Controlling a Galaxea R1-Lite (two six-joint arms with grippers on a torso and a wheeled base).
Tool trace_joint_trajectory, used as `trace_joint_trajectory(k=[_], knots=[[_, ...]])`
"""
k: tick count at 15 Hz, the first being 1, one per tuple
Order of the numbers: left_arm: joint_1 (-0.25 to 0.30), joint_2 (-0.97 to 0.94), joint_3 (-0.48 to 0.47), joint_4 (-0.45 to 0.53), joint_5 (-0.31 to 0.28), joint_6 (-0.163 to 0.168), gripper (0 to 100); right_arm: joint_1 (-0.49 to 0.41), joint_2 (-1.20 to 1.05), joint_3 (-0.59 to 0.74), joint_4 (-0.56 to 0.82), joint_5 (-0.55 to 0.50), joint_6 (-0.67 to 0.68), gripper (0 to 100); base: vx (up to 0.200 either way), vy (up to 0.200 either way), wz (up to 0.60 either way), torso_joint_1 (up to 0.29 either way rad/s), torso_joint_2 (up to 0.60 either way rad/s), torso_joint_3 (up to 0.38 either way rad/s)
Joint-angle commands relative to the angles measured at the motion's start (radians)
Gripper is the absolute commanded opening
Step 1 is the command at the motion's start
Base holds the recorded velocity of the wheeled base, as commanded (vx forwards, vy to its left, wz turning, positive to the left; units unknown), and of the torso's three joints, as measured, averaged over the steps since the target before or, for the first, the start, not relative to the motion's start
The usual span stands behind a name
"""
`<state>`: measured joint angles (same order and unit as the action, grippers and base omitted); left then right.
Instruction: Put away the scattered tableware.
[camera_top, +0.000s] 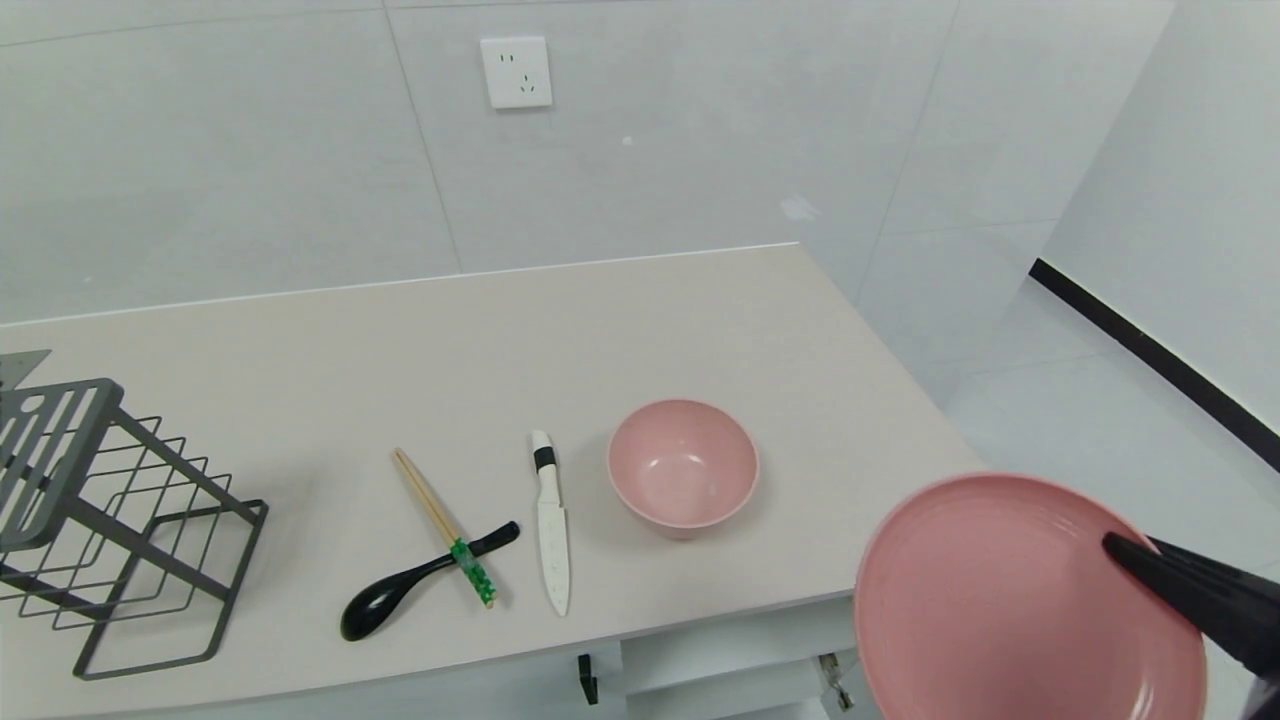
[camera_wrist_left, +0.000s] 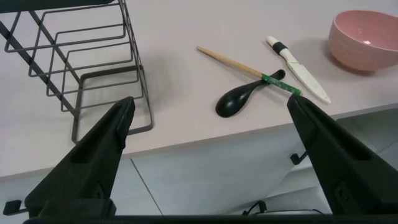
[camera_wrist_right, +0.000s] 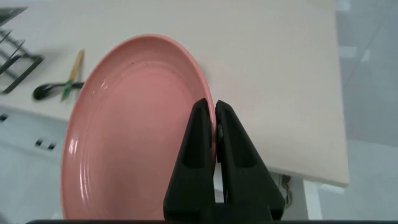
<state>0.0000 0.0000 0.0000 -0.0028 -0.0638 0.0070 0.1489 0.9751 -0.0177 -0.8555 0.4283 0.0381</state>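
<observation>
Holding plate (camera_top: 980, 600) by rim, right gripper (camera_wrist_right: 214, 124) pinched tight; plate hangs off counter (camera_top: 600, 330) front-right corner, well apart from rack (camera_top: 130, 500). Left gripper (camera_wrist_left: 209, 102) wide open, empty, near rack. Risk: thin 1-edge pinch, plate may pivot or slip; may clip bowl (camera_top: 683, 465) crossing over.

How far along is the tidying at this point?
Done: nothing visibly; the rack holds no tableware in sight. In hand: the right gripper clamps the plate by its rim, beyond the counter. Remaining: bowl, knife, spoon and chopsticks lie on the counter; the left gripper is open.
</observation>
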Motion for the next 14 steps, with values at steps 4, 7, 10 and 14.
trace_joint_trajectory(k=[4,7,10,14], knots=[[0.0,0.0,0.0,0.0,0.001,-0.002,100,-0.003,-0.217,-0.044,0.124,0.041,-0.018,0,0.0,0.0,0.0,0.0,0.0,0.0],[0.0,0.0,0.0,0.0,-0.001,0.004,100,-0.003,-0.217,-0.042,0.124,0.041,-0.018,0,0.0,0.0,0.0,0.0,0.0,0.0],[0.0,0.0,0.0,-0.025,-0.05,0.041,100,-0.003,-0.213,-0.028,0.125,0.041,-0.021,0,0.0,0.0,0.0,0.0,0.0,0.0],[0.0,0.0,0.0,-0.352,-0.054,0.045,100,-0.003,-0.202,-0.018,0.125,0.041,-0.024,0,0.0,0.0,0.0,0.0,0.0,0.0]])
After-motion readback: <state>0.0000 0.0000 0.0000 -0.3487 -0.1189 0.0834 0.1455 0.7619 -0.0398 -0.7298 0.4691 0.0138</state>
